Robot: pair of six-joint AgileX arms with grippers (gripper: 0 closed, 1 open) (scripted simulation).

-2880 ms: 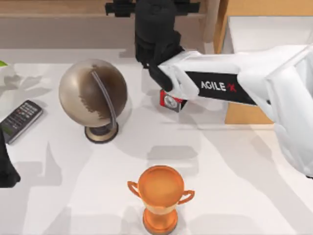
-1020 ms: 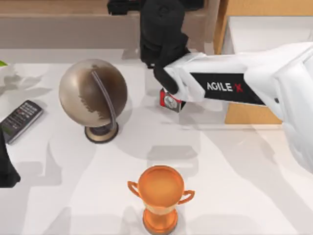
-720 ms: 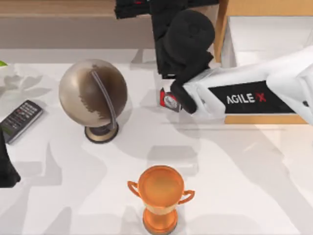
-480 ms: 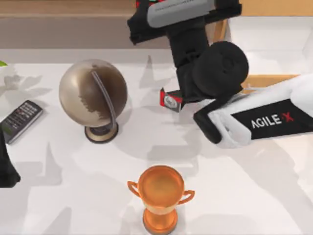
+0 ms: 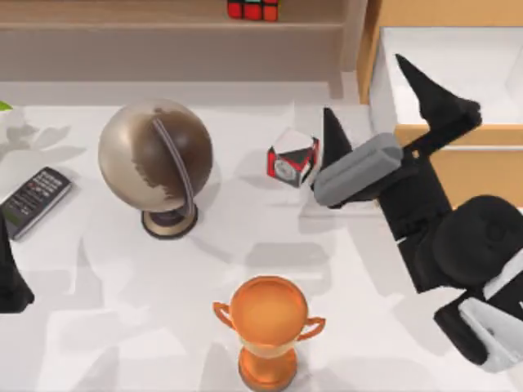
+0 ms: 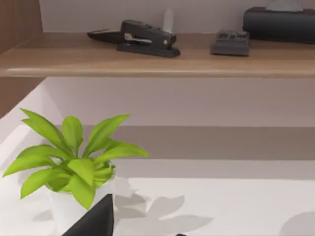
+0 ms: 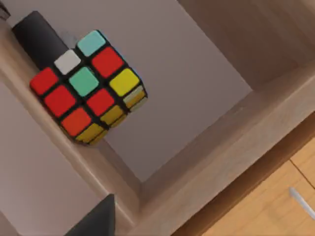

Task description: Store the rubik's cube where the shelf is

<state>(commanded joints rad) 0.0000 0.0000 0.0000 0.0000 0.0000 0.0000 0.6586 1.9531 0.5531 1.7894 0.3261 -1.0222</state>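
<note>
The rubik's cube (image 5: 252, 9) sits on the shelf (image 5: 163, 24), well apart from the right gripper (image 5: 380, 94), whose fingers (image 5: 429, 90) are spread wide and hold nothing; the right wrist view shows the rubik's cube (image 7: 88, 86) near the shelf's edge beside a dark cylinder (image 7: 39, 37). On the white surface (image 5: 368, 327), the red, white and black cube (image 5: 292, 158) lies just beside that gripper, with a globe (image 5: 155, 159), trophy (image 5: 267, 327) and remote (image 5: 34, 200) farther off. The left wrist view shows a potted plant (image 6: 74, 167), and a stapler (image 6: 135, 38) on the shelf; the left arm (image 5: 10, 278) is parked at the left edge.

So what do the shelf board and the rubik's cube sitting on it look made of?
The shelf looks like light wood with a matt finish: pale grain lines run along it. The rubik's cube looks like smooth plastic: flat coloured tiles in a black grid.
</note>
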